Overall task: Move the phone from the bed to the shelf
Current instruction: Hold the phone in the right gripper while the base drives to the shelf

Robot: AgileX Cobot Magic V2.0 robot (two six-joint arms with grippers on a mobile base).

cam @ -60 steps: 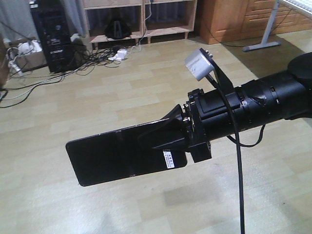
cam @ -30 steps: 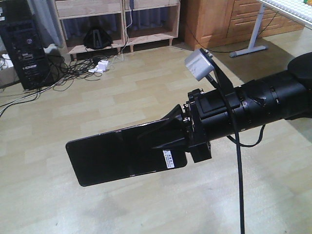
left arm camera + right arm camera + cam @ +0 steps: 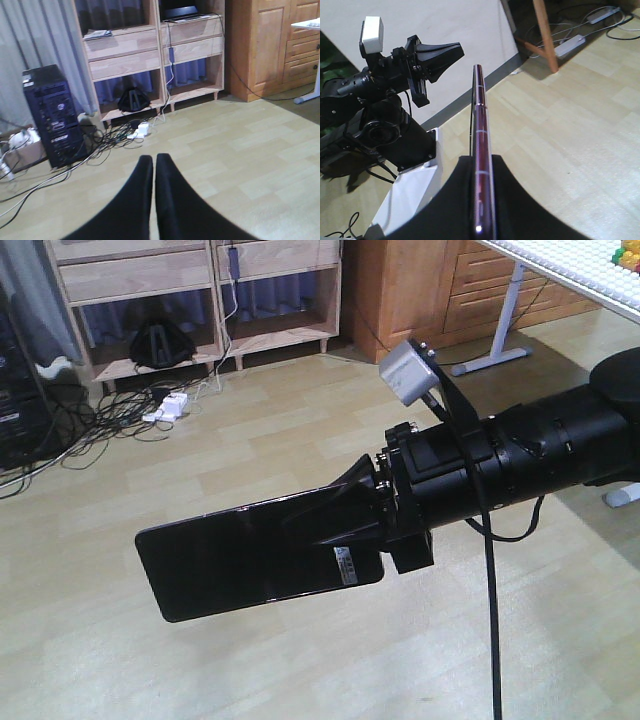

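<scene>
The phone, a glossy black slab with a white sticker, is held upright on its long edge above the floor, with my right gripper shut on its sticker end. The right wrist view shows the phone edge-on, its pinkish rim pinched by the right gripper. My left gripper is shut with nothing in it; it also shows as the left gripper in the right wrist view. The pale wooden shelf stands ahead against the wall, and the shelf shows at the front view's top left. The bed is out of view.
A black computer tower stands left of the shelf, with tangled cables and power strips on the floor before it. An orange-brown cabinet stands to the right, beside a white table leg. My white base is below.
The room has slid left and down in the front view: the shelf is nearer and further left, and the computer tower has almost left the frame. Gripper and phone hold the same pose.
</scene>
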